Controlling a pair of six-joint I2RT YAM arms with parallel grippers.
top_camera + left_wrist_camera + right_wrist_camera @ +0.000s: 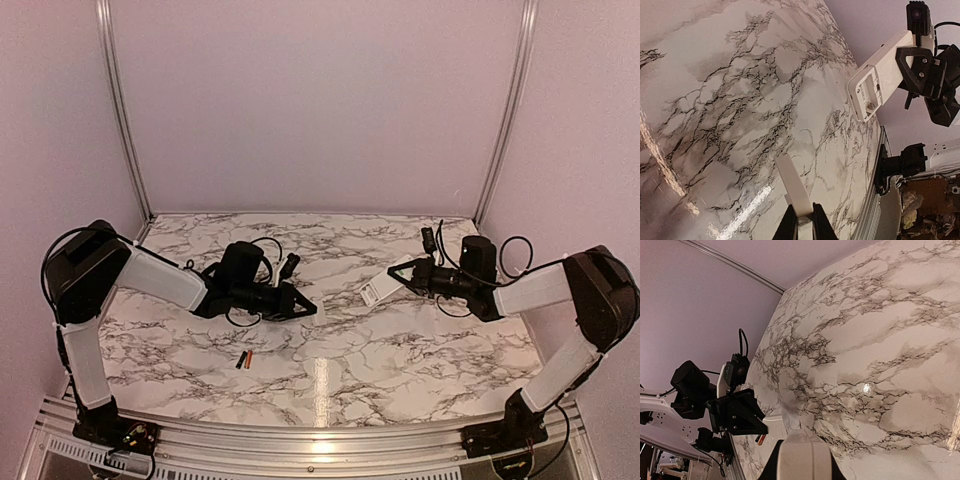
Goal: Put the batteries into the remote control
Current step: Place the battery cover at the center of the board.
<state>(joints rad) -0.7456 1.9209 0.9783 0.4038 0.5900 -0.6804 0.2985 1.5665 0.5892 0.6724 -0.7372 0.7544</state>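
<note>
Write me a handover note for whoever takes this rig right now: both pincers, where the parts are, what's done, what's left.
Left pincer: shut on the white battery cover.
Right pincer: shut on the remote control, with its open battery bay turned toward the left arm. The bay looks empty.
Batteries: one dark and one orange, lying together on the marble table near the left arm. Neither pincer is touching them.
Done: cover off.
Left: set the cover down, load both batteries, refit the cover.

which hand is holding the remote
The right hand: it is shut on the white remote control. The left hand pinches only the small white cover.
</note>
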